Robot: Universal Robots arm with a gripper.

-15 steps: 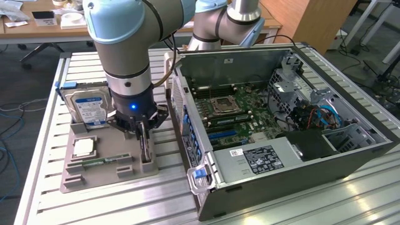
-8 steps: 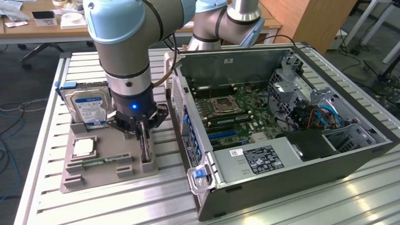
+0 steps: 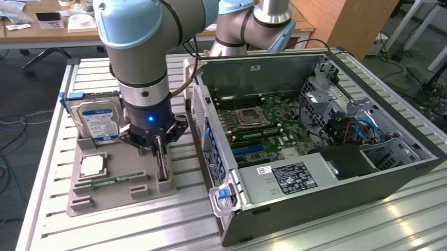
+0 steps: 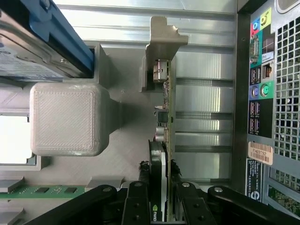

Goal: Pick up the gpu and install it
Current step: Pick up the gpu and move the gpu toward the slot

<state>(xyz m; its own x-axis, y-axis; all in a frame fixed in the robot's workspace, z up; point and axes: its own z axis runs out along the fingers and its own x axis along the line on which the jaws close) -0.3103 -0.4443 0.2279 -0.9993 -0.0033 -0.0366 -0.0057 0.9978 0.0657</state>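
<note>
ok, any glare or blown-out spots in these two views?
Exterior view: light glares off the bare table slats at the exterior view's right, and the chip in the tray looks washed white. Wrist view: a blown-out white patch beside the grey block, sheen on the slats, the graphics card in the pincer evenly lit.

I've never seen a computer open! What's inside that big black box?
A green motherboard with a square silver socket, a grey power supply with a label, blue cables and a metal drive cage. Whatever lies beneath the power supply is covered.
</note>
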